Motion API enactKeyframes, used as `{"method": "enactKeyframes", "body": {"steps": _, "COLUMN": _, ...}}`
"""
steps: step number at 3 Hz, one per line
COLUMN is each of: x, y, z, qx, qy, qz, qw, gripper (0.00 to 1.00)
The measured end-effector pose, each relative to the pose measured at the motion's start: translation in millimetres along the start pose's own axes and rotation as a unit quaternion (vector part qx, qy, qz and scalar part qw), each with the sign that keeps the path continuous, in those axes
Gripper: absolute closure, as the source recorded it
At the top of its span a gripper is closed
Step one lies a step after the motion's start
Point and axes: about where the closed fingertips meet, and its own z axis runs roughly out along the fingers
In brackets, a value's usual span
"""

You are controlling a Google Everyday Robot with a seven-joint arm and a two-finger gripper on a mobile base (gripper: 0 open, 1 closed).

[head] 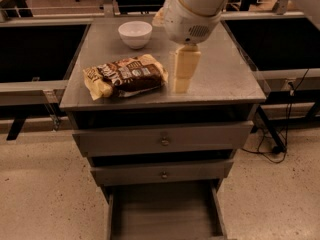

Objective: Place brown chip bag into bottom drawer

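The brown chip bag (126, 76) lies flat on the grey cabinet top (225, 79), left of centre, with its cream-yellow ends showing. My gripper (181, 84) hangs from the white arm just right of the bag, its cream fingers pointing down at the cabinet top, a small gap away from the bag's right edge. The bottom drawer (164, 213) is pulled out below the two knob-fronted drawers and shows an empty tray.
A white bowl (135, 33) stands at the back of the cabinet top. Dark side tables flank the cabinet on both sides. Cables lie on the floor at the right (272, 146). Chair bases stand behind.
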Motion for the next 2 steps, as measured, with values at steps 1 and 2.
{"method": "enactKeyframes", "body": {"steps": 1, "x": -18.8, "y": -44.9, "z": 40.6, "qx": 0.009, "qy": -0.053, "qz": -0.030, "qw": 0.9981, "gripper": 0.00}}
{"method": "enactKeyframes", "body": {"steps": 2, "x": -25.0, "y": -78.2, "z": 88.9, "qx": 0.017, "qy": -0.075, "qz": -0.023, "qw": 0.9968, "gripper": 0.00}}
